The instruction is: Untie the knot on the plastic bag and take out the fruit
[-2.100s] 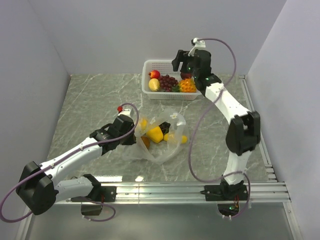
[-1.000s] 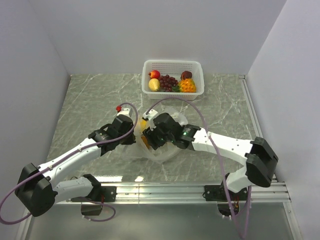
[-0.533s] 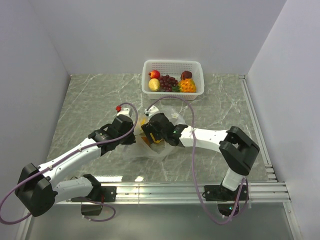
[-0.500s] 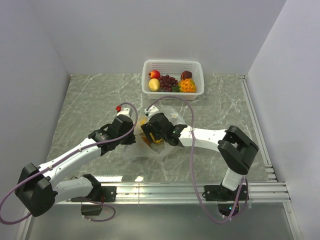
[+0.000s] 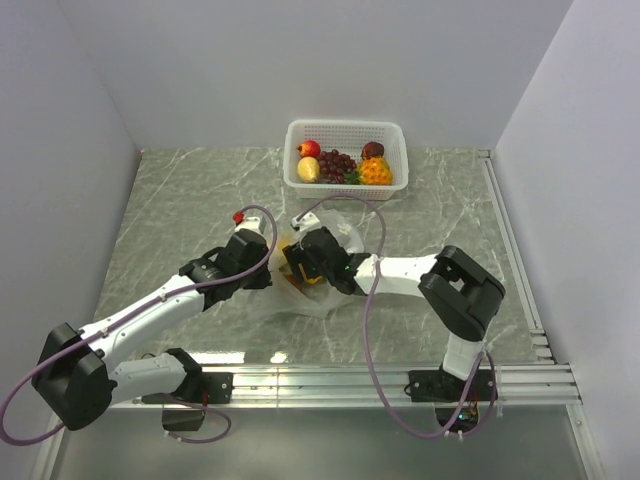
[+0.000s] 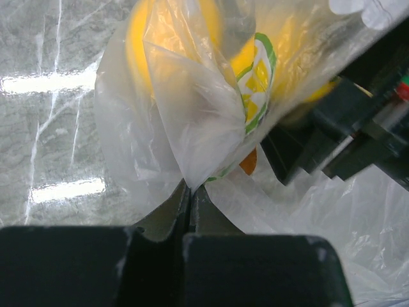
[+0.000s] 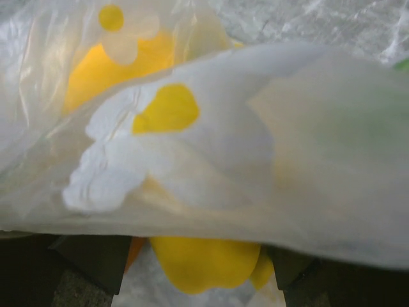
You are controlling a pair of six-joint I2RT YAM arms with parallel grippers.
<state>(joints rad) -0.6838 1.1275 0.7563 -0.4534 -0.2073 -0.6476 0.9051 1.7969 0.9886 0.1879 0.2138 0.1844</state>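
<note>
Fruit within reach — keep the mouth wide

The plastic bag lies on the marble table between the two arms, near the middle and well short of the white basket at the back, which already holds grapes and other pieces. No knot shows, so by my reading the job has reached the taking-out.

The left gripper is clamped tight on a fold of the film at the bag's left edge. The right gripper is pushed in among the plastic. Its wrist view shows its dark fingers standing apart with a yellow fruit between them, under a sheet of flower-printed film. I cannot tell whether the pads press on the fruit.

To do this well:
- The left arm should hold its pinch and lift slightly, so the film comes off the fruit.
- The right should close on fruit alone — any plastic caught between pad and fruit will drag the whole bag along.
- The right should draw back along the line it went in, slowly, and check that the bag stays behind.
</note>
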